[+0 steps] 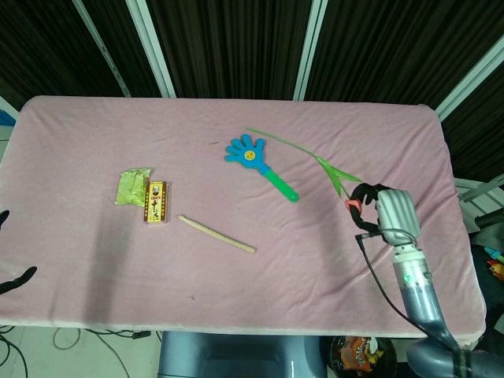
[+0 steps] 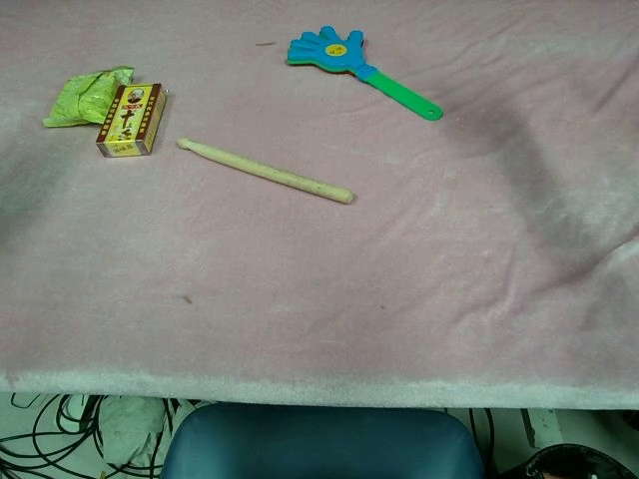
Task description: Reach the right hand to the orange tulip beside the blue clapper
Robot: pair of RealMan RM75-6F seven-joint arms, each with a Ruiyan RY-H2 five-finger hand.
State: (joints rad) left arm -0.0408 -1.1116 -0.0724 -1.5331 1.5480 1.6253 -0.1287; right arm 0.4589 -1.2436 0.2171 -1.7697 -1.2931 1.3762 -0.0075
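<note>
In the head view my right hand [image 1: 386, 213] is raised over the right part of the table and grips the orange tulip [image 1: 353, 203] by its flower end. The tulip's green stem and leaf [image 1: 315, 157] trail up and left toward the blue clapper [image 1: 246, 152], which lies on the pink cloth with its green handle [image 1: 282, 186] pointing right. The chest view shows the blue clapper [image 2: 329, 49] but neither the right hand nor the tulip. Only dark fingertips [image 1: 16, 277] of my left hand show at the left edge of the head view.
A wooden stick [image 1: 216, 234] lies near the middle of the pink table [image 1: 236, 283]. To its left sit a small yellow box [image 1: 156, 201] and a crumpled green wrapper [image 1: 131, 186]. The same stick [image 2: 265, 171], box [image 2: 131, 120] and wrapper [image 2: 85, 95] appear in the chest view.
</note>
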